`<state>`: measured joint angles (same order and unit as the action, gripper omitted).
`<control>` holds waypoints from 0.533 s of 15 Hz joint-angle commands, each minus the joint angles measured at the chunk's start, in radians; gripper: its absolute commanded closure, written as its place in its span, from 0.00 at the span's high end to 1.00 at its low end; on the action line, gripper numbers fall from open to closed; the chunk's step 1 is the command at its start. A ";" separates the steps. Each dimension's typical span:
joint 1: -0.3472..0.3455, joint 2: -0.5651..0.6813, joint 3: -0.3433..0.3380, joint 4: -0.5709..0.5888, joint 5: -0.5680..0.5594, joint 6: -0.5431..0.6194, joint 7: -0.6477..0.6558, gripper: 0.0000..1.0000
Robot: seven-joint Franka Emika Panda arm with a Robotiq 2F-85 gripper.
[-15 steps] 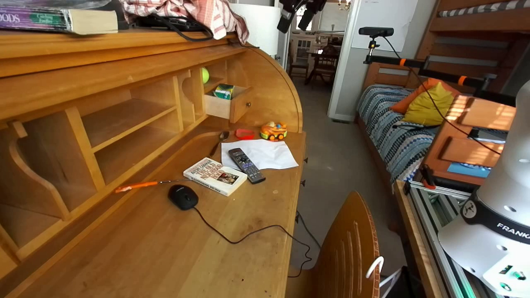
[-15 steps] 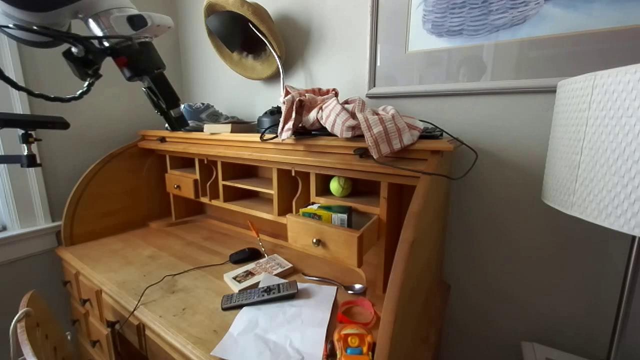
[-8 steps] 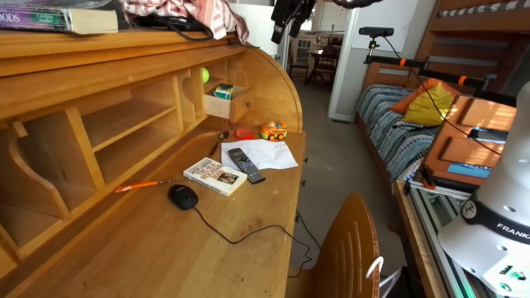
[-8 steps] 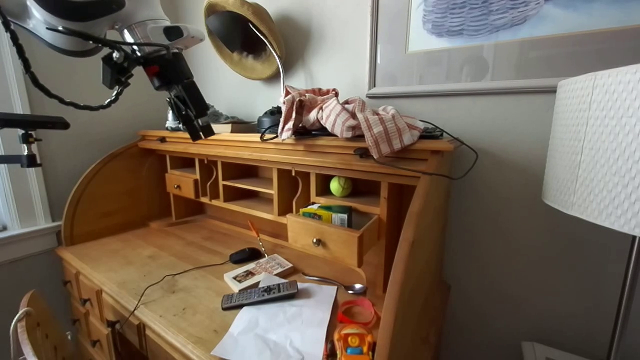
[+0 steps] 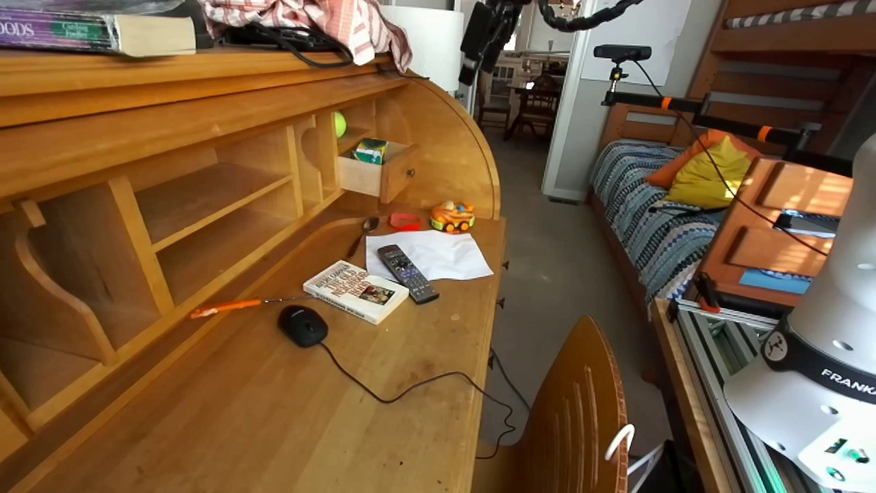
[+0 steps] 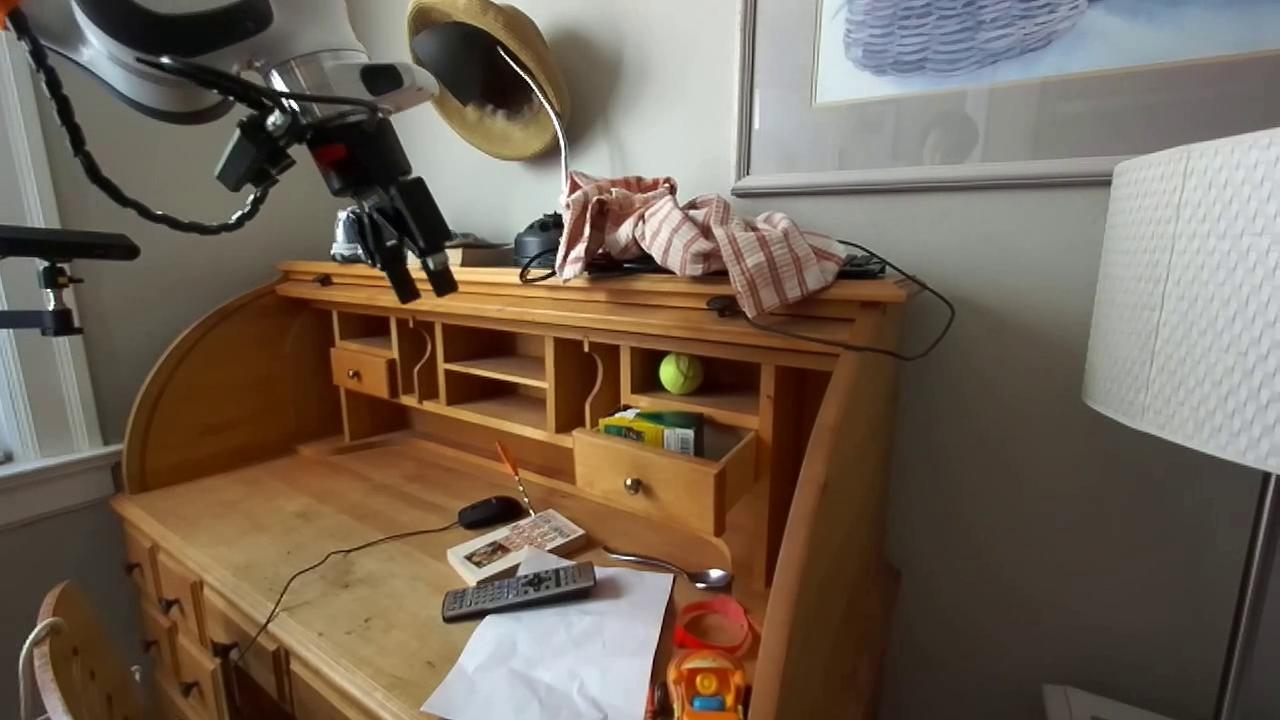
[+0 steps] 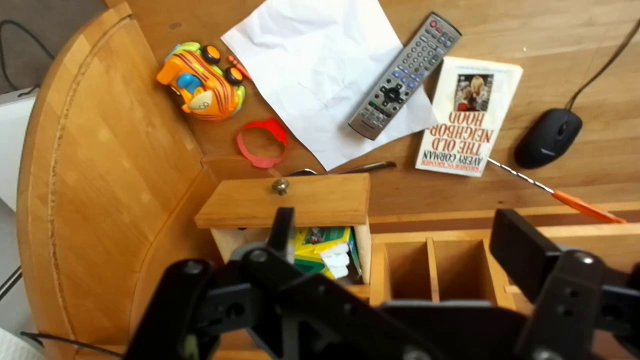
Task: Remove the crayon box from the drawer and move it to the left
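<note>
The claw (image 6: 424, 287) hangs in the air above the desk (image 6: 300, 500), its two fingers spread well apart. Between them, in the wrist view, small wooden cubbyholes (image 7: 432, 270) show underneath. Lower than the claw and off to one side, partly hidden behind a finger (image 7: 283, 225), the drawer (image 7: 315, 200) juts out; the crayon box (image 7: 312, 250) lies inside it, green and yellow, rising above the rim in both exterior views. Farther below the claw, on the desktop, are a spoon (image 6: 708, 577), a red band (image 7: 276, 129), a toy car (image 7: 205, 90), a remote (image 7: 405, 75) partly on white paper (image 7: 320, 65), a book (image 7: 467, 120) and a black mouse (image 7: 550, 137). Well apart from the claw, across the room, a yellow pillow (image 5: 712, 174) rests on a bed (image 5: 636, 185).
</note>
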<state>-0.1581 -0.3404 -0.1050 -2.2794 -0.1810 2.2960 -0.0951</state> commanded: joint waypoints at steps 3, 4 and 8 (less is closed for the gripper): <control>0.014 0.200 -0.106 0.100 -0.012 0.002 -0.334 1.00; 0.015 0.234 -0.101 0.117 -0.028 0.014 -0.363 1.00; 0.004 0.247 -0.087 0.113 -0.009 0.019 -0.342 1.00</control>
<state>-0.1515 -0.0926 -0.1946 -2.1685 -0.1903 2.3174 -0.4367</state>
